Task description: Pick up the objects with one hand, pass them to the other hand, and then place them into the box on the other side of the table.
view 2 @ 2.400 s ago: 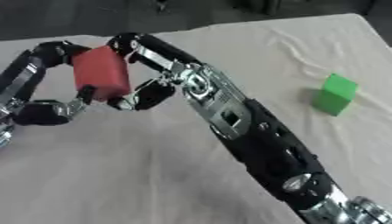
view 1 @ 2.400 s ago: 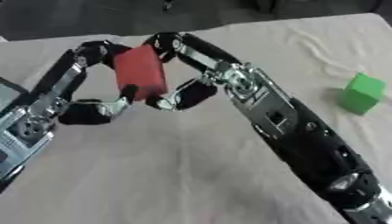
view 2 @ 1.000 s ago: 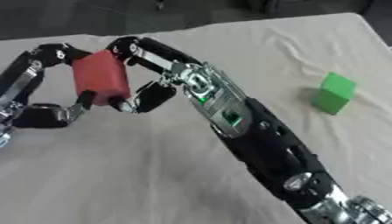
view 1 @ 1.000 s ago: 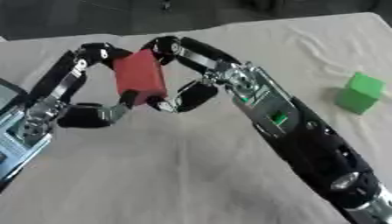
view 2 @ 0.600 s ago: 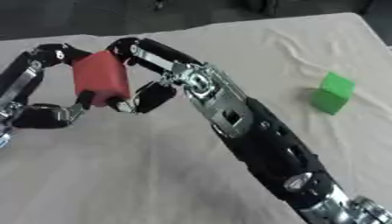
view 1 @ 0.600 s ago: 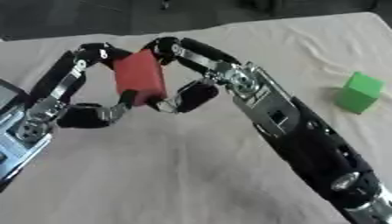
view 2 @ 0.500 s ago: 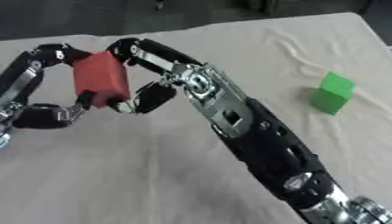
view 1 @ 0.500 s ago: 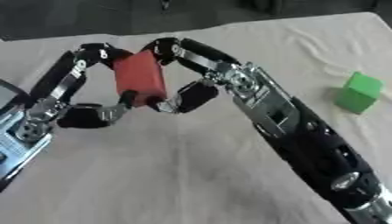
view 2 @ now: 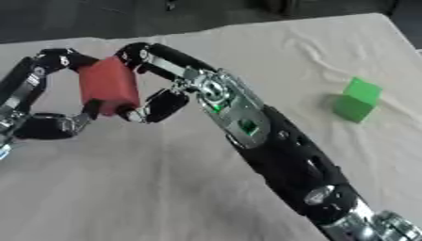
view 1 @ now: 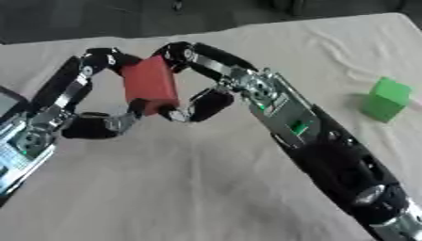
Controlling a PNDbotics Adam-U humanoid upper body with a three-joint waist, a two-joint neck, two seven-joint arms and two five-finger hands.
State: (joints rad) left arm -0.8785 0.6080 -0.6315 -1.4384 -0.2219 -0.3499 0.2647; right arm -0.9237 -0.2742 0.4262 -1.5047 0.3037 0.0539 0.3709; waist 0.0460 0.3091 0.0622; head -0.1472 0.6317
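Observation:
A red block (view 1: 150,84) hangs above the table at the upper left, held between both hands. My left hand (view 1: 86,123) comes in from the left, its fingers arched over the block's top and its thumb under the lower end. My right hand (view 1: 216,89) reaches across from the right, fingers curled on the block's upper right edge and thumb at its lower corner. A green cube (view 1: 385,99) sits on the cloth at the right, apart from both hands. No box shows in either view.
A beige, wrinkled cloth (view 1: 190,188) covers the table. Its dark far edge (view 1: 99,23) runs along the top. A grey device (view 1: 8,101) shows at the left border beside my left forearm.
Nothing has visibly moved: both hands stay curled on the red block in the same spot above the table.

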